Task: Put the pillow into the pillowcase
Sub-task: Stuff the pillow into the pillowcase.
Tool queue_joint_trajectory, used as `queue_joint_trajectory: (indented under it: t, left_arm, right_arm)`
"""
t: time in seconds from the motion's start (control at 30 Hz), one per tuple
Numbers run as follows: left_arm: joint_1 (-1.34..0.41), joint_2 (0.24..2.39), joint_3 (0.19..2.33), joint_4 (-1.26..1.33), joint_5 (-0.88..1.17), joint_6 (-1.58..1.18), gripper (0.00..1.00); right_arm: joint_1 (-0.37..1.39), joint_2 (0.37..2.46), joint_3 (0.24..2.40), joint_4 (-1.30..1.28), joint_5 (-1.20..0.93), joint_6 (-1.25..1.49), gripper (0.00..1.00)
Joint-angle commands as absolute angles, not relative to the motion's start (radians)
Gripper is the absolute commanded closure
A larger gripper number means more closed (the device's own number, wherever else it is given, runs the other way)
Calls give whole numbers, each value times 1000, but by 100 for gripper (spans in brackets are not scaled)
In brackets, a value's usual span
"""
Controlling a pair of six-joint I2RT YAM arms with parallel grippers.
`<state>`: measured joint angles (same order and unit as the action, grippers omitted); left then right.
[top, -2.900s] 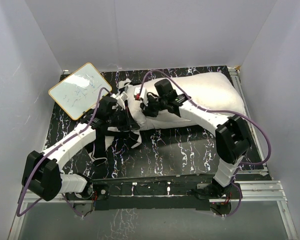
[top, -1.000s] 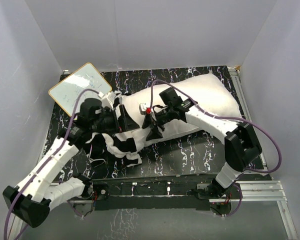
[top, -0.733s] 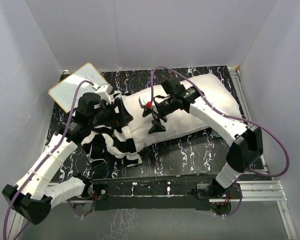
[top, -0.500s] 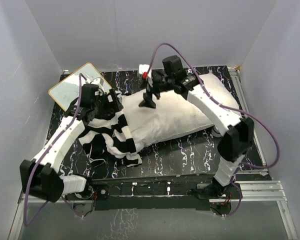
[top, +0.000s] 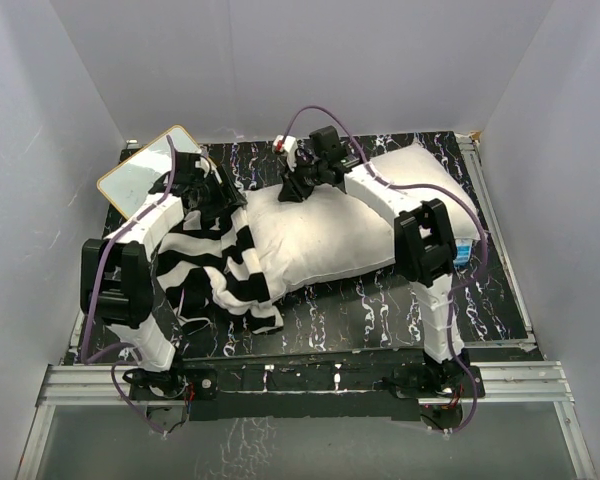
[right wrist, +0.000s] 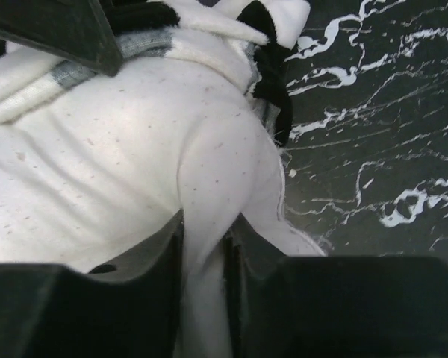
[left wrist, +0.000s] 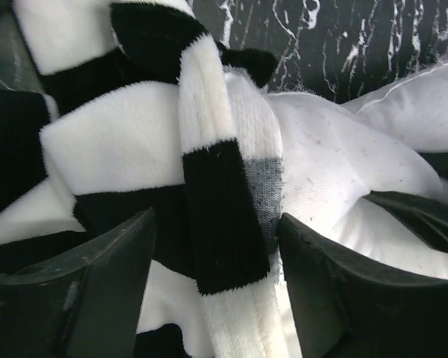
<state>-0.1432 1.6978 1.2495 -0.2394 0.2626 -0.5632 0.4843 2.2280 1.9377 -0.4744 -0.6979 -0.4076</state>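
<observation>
Showing from above the pillow [top: 350, 225] lying lengthwise left to right, running rightward from the left gripper [top: 223, 195], left end inside the pillowcase [top: 205, 265]. From the left wrist, closing on a pillowcase fold. From the right wrist, right gripper [right wrist: 203, 231] pinching a ridge of pillow cloth.

The pillow [top: 330, 225] is white, the pillowcase [top: 205, 262] black-and-white striped, the table [top: 380, 300] black-marbled.
</observation>
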Motion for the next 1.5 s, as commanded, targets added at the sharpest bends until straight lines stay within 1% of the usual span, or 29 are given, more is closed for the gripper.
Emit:
queue_joint_trajectory:
  t: [0.0,0.03,0.17,0.27,0.33,0.57,0.77,0.9,0.93,0.97,1.0,1.03,1.07,1.1,1.23,1.37,1.47]
  left_arm:
    - [-143,1651,1281,-213,394,-610,38]
    - [-143,1626,1275,-214,392,-611,38]
    - [-142,1496,1265,-269,307,-567,36]
    - [-142,1415,1257,-296,260,-545,36]
    - [-143,1399,1263,-328,248,-541,36]
    - [-167,1451,1313,-380,302,-548,37]
    - [-215,1563,1358,-412,260,-523,38]
    - [-218,1625,1387,-442,238,-506,41]
    - [-220,1631,1388,-439,238,-506,43]
    - [-224,1636,1394,-439,237,-506,47]
    - [-225,1642,1404,-439,238,-507,58]
    - [-227,1645,1410,-439,242,-511,73]
    - [-229,1650,1424,-439,247,-517,86]
    - [-235,1650,1437,-438,252,-521,91]
    - [-268,1664,1533,-426,324,-534,100]
    - [-339,1701,1677,-422,424,-557,100]
    - [-411,1733,1800,-436,435,-562,100]
  right_arm:
    - [489,2109,1803,-387,-674,-405,90]
    - [489,2068,1760,-341,-676,-394,92]
    - [482,1890,1610,-181,-711,-362,92]
    - [481,1808,1555,-134,-735,-342,92]
    - [480,1779,1530,-121,-747,-323,92]
    - [482,1722,1450,-63,-746,-298,92]
    - [482,1707,1437,-54,-762,-288,92]
    - [481,1693,1419,-44,-765,-287,92]
    - [481,1691,1414,-42,-767,-285,92]
    - [481,1691,1408,-39,-769,-285,92]
    - [480,1690,1403,-34,-771,-283,92]
    - [482,1689,1399,-30,-773,-280,92]
    - [481,1690,1397,-29,-774,-280,92]
    - [482,1690,1396,-29,-772,-281,92]
    - [481,1700,1426,-40,-761,-288,92]
    - [480,1732,1587,-118,-740,-324,92]
    - [470,1738,1696,-166,-751,-333,92]
